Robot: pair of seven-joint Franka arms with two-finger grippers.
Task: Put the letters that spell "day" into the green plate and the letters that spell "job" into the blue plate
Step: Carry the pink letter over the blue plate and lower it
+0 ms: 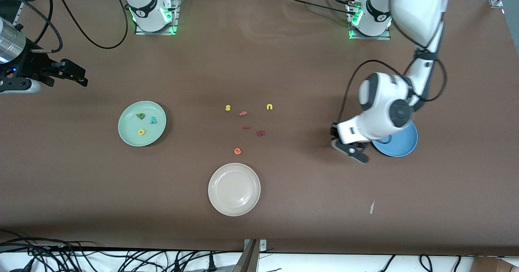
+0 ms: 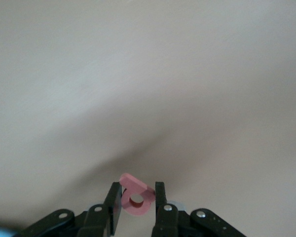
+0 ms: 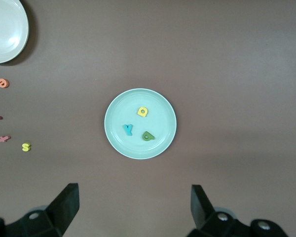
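The green plate (image 1: pixel 129 136) (image 3: pixel 113 106) lies toward the right arm's end of the table. In it are the dark green d (image 1: pixel 140 116) (image 3: pixel 148 136), the teal y (image 1: pixel 153 120) (image 3: pixel 128 129) and the yellow a (image 1: pixel 141 132) (image 3: pixel 143 112). My left gripper (image 1: pixel 349 149) (image 2: pixel 137 186) hangs over bare table beside the blue plate (image 1: pixel 401 148) and is shut on the pink b (image 2: pixel 138 201). The left arm covers much of the blue plate, and no other letter of "job" shows. My right gripper (image 1: pixel 77 75) (image 3: pixel 133 197) waits open and empty, high over its end of the table.
A cream-white plate (image 1: pixel 234 189) sits nearest the front camera. Mid-table lie a yellow s (image 1: pixel 228 108), a yellow u (image 1: pixel 269 107), red letters (image 1: pixel 243 113) (image 1: pixel 260 133), a red bar (image 1: pixel 246 127) and an orange e (image 1: pixel 237 151). A white scrap (image 1: pixel 372 207) lies near the front edge.
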